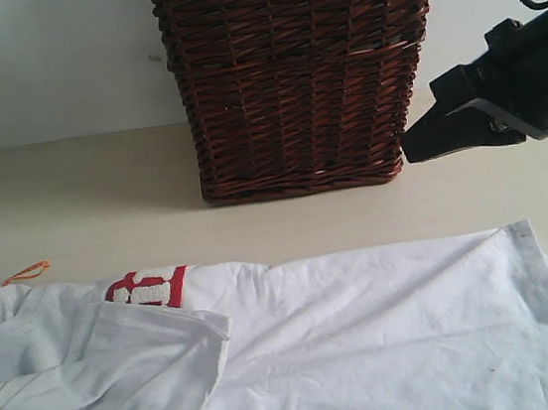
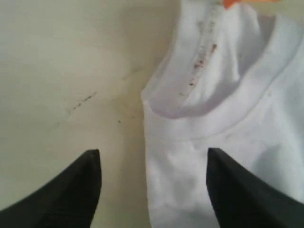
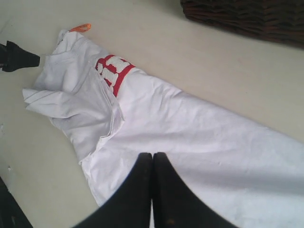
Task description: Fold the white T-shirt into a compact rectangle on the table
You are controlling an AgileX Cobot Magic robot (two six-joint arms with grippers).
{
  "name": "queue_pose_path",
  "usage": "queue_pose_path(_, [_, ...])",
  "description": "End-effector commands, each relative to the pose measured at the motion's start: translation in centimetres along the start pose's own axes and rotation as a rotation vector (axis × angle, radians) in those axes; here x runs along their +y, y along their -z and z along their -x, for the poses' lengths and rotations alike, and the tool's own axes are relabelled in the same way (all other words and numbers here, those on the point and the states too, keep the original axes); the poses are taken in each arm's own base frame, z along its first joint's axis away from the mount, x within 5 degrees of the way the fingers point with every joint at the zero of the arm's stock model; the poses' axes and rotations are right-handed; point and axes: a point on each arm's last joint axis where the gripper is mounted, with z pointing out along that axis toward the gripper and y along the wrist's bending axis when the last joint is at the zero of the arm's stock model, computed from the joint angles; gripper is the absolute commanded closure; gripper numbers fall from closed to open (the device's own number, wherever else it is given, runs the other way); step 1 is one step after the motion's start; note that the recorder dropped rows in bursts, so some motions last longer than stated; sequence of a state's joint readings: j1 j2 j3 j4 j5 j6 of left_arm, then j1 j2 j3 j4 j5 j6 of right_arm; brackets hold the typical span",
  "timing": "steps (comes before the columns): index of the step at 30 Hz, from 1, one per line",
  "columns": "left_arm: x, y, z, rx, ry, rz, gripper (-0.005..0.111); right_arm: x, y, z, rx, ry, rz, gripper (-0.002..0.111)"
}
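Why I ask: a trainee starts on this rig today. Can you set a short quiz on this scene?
1. True or false: the right gripper is shut on the white T-shirt.
2. What stands on the table behind the shirt? A) a wicker basket B) a plastic crate C) a metal bucket
3. Short answer: which part of the shirt lies just ahead of the open left gripper?

Key:
1. False. It is shut on nothing and hangs in the air near the basket.
2. A.
3. The ribbed neck.
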State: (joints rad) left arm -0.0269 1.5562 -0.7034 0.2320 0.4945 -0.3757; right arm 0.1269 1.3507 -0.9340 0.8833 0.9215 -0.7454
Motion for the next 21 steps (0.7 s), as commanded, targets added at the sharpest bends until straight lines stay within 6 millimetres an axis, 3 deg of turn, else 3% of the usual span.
queue_pose_path(1, [0.8,-1.6,1.5,0.008,0.062,-0.056,0.044,0.3,0.3,0.2,-0.017,0.017,0.002,0.108])
queue_pose_path(14, [-0.5,-6.0,4.9,0.053,-0.041,-0.153,0.044,0.2,0.3,0.3,-0.023,0.017,-0.003,0.108])
queue_pose_path(21, [-0.2,-8.5,5.0,0.135,-0.003,-0.225,0.044,0.2,0.3,0.3,-0.023,0.017,-0.003,0.108])
